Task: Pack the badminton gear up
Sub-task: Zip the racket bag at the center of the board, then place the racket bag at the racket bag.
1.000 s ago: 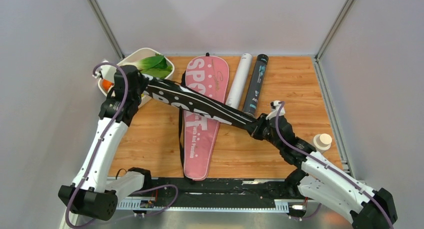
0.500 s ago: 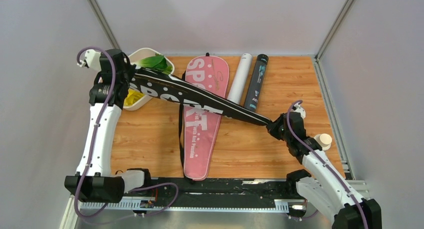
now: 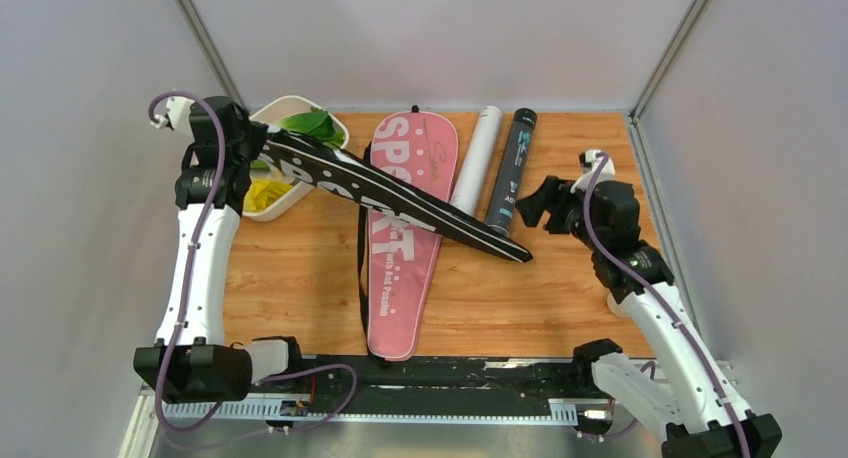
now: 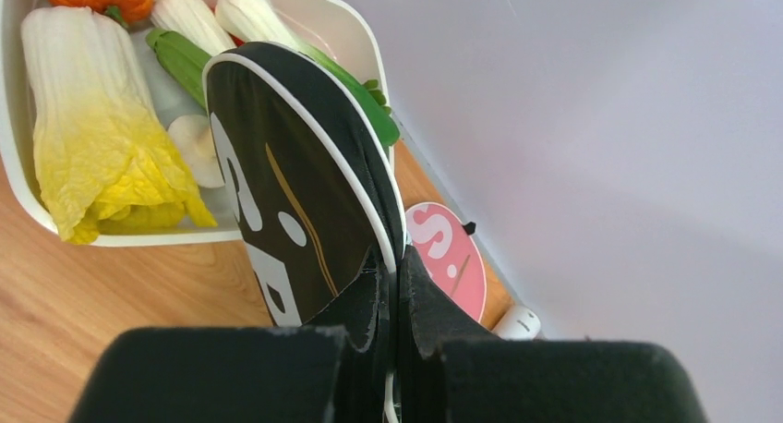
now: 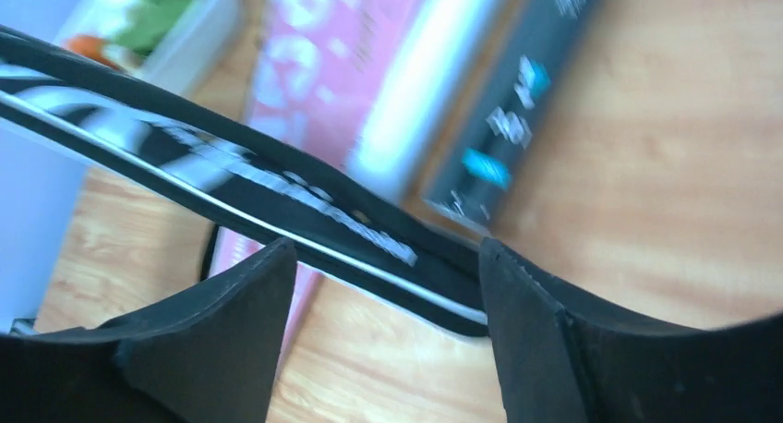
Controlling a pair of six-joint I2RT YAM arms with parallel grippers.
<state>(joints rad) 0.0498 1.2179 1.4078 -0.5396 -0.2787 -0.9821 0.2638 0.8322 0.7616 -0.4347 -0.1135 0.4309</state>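
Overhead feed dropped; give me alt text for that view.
The left gripper pinches the wide end of the black cover, which slants over the pink cover; the right gripper is open, apart from its narrow end. A white tube, a black tube and a vegetable dish lie behind.

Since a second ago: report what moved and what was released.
The right gripper opened, let go of the black SPORT cover at its narrow end and drew back to the right. The left gripper, still shut on the cover's wide end, shifted toward the far-left corner by the vegetable dish. The pink SPORT cover, white tube and black tube stayed put.
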